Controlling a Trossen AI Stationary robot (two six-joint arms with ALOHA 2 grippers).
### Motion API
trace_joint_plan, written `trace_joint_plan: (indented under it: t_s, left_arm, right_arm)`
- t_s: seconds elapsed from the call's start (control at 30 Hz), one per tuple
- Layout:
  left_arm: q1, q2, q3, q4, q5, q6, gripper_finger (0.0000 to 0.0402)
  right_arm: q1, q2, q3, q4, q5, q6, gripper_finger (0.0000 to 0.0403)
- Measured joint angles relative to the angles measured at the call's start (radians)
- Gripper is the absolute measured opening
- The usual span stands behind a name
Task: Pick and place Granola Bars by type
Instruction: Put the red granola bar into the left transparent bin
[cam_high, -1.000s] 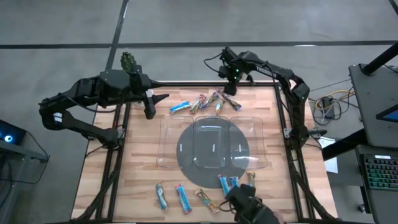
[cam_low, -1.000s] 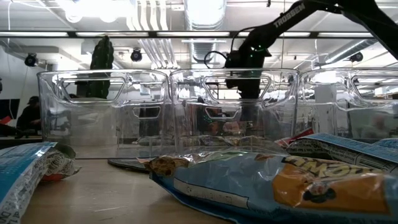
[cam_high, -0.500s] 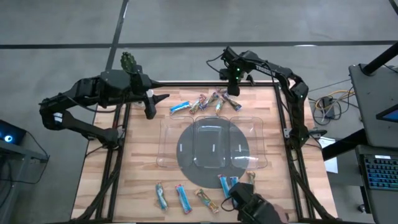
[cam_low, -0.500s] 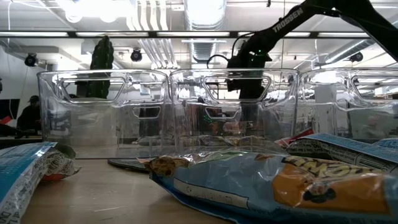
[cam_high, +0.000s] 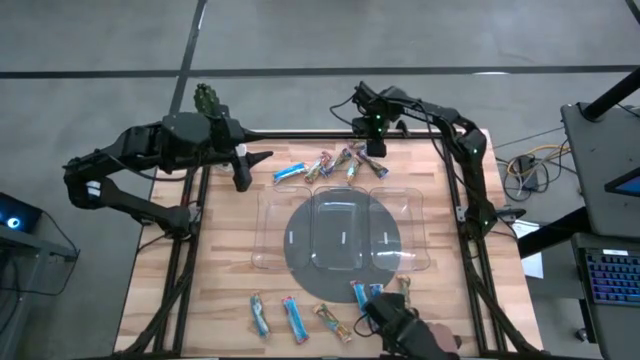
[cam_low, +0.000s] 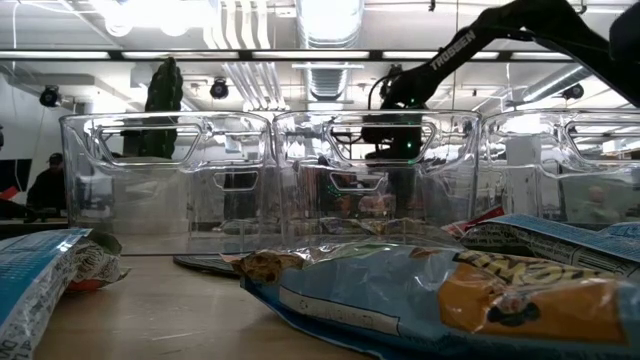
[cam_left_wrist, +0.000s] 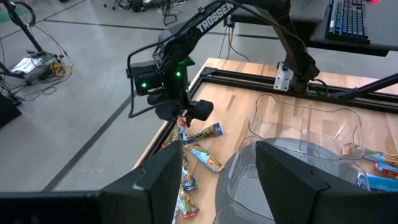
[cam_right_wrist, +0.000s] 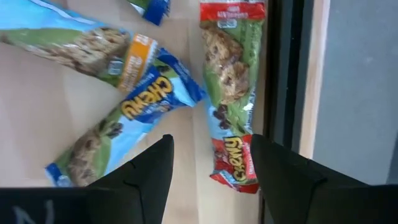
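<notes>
Table's far edge: right end effector (cam_high: 373, 150) hovers, open.

bars: blue (cam_right_wrist: 127, 118) | red-green (cam_right_wrist: 231, 93) (chocolate-chip print) | tray (cam_high: 340, 232): clear | table (cam_high: 220, 280): pale wood

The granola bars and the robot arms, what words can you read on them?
"CHEWY" on the blue-wrapped bar, right wrist view.
"CHEWY" on the red-ended bar, on the lower red end; the print on its upper red end is too blurred.
"TROSSEN" on the right arm, left wrist view, and again in the low view.
Print on the near wrappers in the low view is too blurred.
</notes>
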Motion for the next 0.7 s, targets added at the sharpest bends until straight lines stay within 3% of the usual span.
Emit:
trace_joint_plan:
  t_s: [0.7]
  left_arm:
    - [0.000,0.000,0.000,0.000,0.000,-0.008,0.0186]
  right_arm:
    - [0.003,0.031,0.000,0.047,0.023,-0.031,0.0203]
